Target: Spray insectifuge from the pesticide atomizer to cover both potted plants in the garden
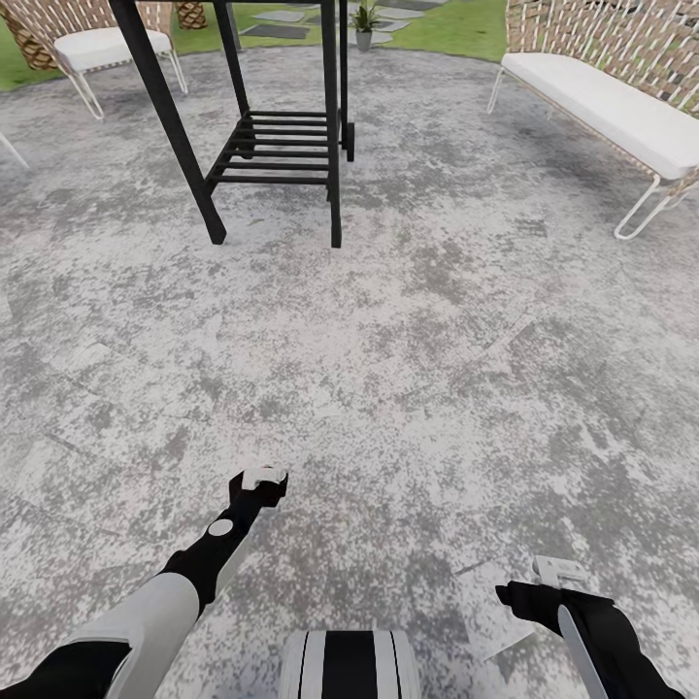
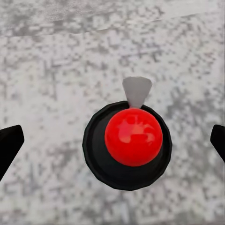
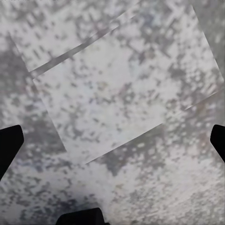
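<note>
Looking ahead, you have a round patio (image 1: 417, 320) of mottled grey paving, rough-speckled, with open floor between your arms and the furniture.
- Black metal frame stand (image 1: 277, 146), slatted lower shelf, straight ahead.
- White cushioned bench (image 1: 607, 102) with thin white wire legs, at right edge; a similar chair (image 1: 112, 47) at far left.
- One potted plant (image 1: 365, 21), green rosette in pale pot, small and blurred, beyond the stand by the lawn (image 1: 456, 27).
- Left gripper (image 2: 112, 140): jaws wide apart, empty, above a glossy red ball on a black disc (image 2: 133, 137), possibly the atomizer's head.
- Right gripper (image 3: 112, 140): jaws wide apart, empty
</note>
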Tool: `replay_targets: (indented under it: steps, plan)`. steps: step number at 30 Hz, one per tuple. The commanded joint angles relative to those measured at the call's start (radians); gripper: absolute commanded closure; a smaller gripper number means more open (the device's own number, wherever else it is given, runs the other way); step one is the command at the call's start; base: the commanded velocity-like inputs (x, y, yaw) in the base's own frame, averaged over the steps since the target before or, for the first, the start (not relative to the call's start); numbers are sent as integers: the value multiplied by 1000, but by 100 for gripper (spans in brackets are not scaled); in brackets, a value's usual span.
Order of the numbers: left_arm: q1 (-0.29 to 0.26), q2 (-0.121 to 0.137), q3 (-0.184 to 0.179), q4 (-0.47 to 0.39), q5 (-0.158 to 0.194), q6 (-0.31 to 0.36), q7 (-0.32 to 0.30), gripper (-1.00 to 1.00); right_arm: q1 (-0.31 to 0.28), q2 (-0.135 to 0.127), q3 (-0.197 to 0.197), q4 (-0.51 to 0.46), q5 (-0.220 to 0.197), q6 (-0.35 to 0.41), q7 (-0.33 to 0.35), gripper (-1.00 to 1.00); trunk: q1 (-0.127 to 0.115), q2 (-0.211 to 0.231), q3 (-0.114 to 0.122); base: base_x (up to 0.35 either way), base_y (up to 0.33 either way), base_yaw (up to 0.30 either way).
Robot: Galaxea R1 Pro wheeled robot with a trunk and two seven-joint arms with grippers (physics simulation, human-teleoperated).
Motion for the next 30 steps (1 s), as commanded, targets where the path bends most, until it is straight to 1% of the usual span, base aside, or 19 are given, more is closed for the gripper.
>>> replay_targets:
  steps: [1, 18, 23, 30]
  plan:
    - [0, -1, 1, 1, -8, -3, 0, -100, -1, 0, -1, -1, -6, 4, 0, -100, 0, 0, 0, 0, 0, 0]
    - [0, -1, 2, 1, -8, -3, 0, -100, 0, 0, -1, -1, -5, 4, 0, -100, 0, 0, 0, -1, -1, 0]
    - [0, -1, 2, 1, -8, -3, 0, -100, 0, 0, -1, -1, -5, 4, 0, -100, 0, 0, 0, -88, -84, 0]
    - [0, -1, 2, 1, -8, -3, 0, -100, 0, 0, -1, -1, -5, 4, 0, -100, 0, 0, 0, -14, -14, 0]
